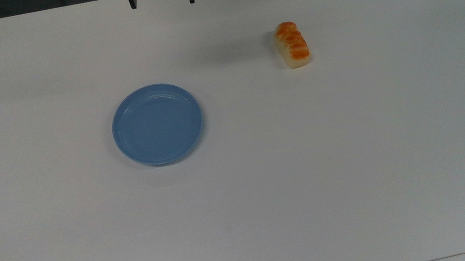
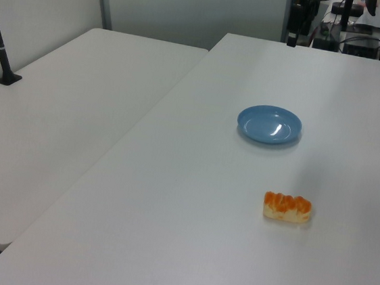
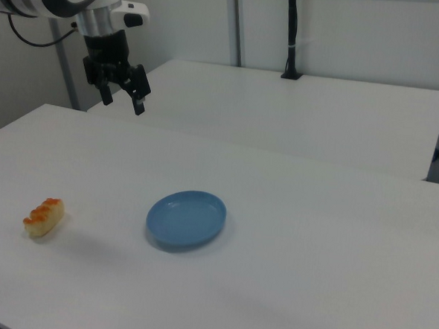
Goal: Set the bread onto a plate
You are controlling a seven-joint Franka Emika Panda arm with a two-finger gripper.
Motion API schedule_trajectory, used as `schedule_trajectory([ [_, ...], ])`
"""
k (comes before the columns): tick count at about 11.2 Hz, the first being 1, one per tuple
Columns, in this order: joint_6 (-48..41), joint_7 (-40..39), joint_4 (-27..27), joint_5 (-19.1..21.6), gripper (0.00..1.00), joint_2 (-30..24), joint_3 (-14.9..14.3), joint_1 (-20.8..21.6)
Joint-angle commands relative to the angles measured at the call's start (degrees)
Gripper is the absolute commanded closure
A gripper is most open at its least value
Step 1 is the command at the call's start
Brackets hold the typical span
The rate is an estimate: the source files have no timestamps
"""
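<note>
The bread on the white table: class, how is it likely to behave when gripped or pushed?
The bread lies flat on its long side, so it probably slides, not rolls. Its glossy top may be slippery; the plainer sides look safer to pinch. Being small, it is likely light.

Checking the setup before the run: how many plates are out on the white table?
1. The plate lies alone on the table, toward the top view's left of the bread. Nothing seems to hide another.
</note>
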Motion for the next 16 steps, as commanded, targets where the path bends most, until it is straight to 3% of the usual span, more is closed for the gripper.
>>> schedule_trajectory([
  [1, -0.58, 0.30, -1.21, -0.13, 0.00, -1.02, -0.22, 0.10],
  [7, -0.85, -0.14, -3.04, 0.05, 0.00, -1.28, 0.66, 0.45],
  [9, -0.67, 0.39, -5.58, 1.71, 0.00, -1.46, 3.81, 0.45],
  [12, 6.68, -0.14, -16.46, 5.92, 0.00, -6.62, 7.68, 0.10],
  [16, 14.94, 1.26, -24.82, 6.29, 0.00, -6.73, 15.93, 0.37],
])
